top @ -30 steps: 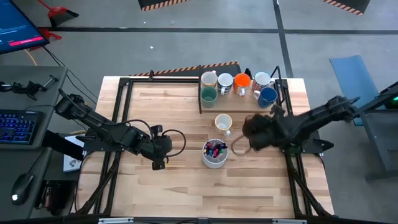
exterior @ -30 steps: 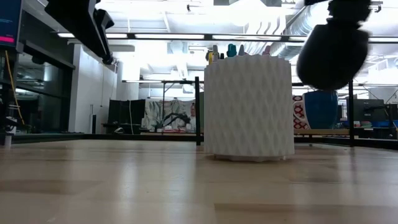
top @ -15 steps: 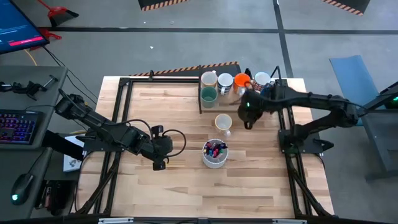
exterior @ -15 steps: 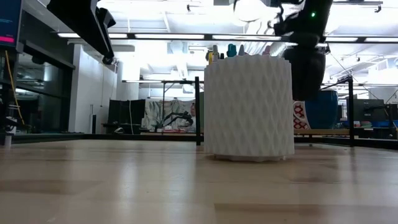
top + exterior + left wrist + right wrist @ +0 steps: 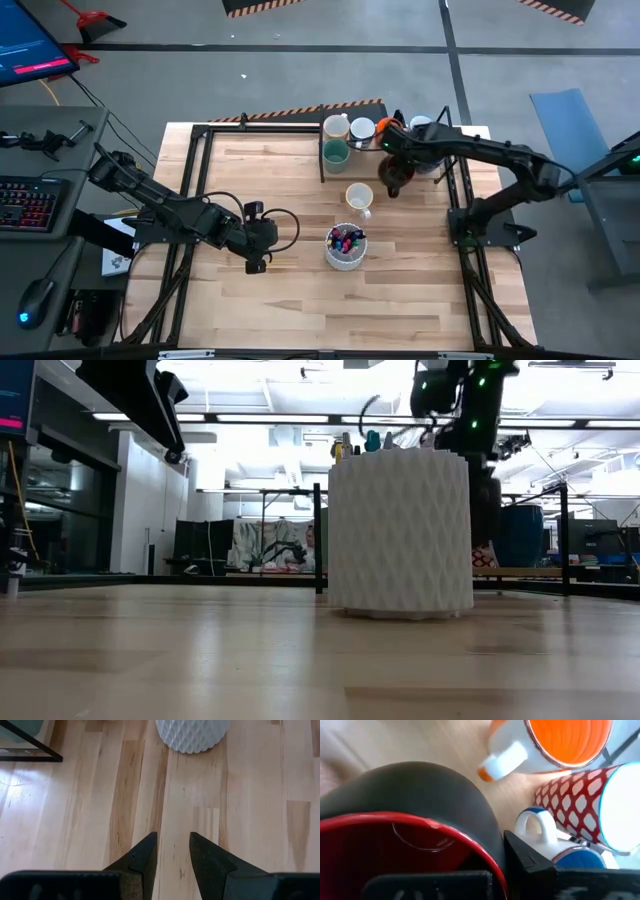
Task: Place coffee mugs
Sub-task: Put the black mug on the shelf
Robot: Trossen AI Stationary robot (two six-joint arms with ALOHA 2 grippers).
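My right gripper (image 5: pixel 393 183) is clamping the dark mug with red inside (image 5: pixel 410 845), holding it over the wooden table (image 5: pixel 250 300) near its far right corner, beside the orange mug (image 5: pixel 565 740). Left gripper (image 5: pixel 172 855) is hovering, fingers narrowly apart, empty.

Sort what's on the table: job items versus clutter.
Job items: dark mug with red inside in the right end effector; pale yellow mug; orange mug; blue mug; teal mug.
Clutter: white pen cup; left end effector, idle.
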